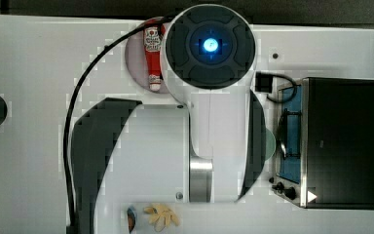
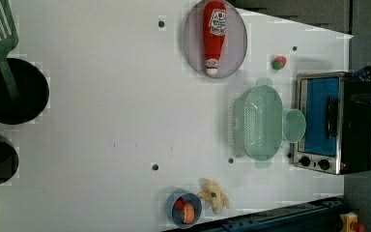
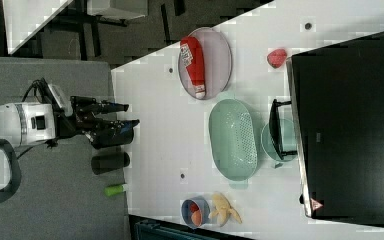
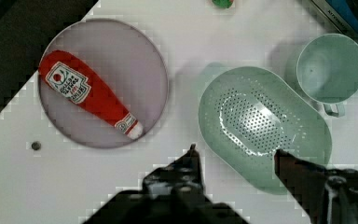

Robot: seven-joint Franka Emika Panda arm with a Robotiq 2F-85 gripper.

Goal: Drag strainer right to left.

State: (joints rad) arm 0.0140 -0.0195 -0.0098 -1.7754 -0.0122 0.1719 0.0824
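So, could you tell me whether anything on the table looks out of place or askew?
Only mildly: the ketchup bottle lies on its side on the grey plate. The strainer sits upright beside the mug, nothing spilled or damaged.

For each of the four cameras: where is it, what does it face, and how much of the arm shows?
Top view: overhead, looking down on the arm and the toaster oven.
Left view: overhead on the table; strainer, mug.
Right view: high; gripper off the table's edge.
Wrist view: looks down past open fingers at strainer.
Shared: ketchup bottle.
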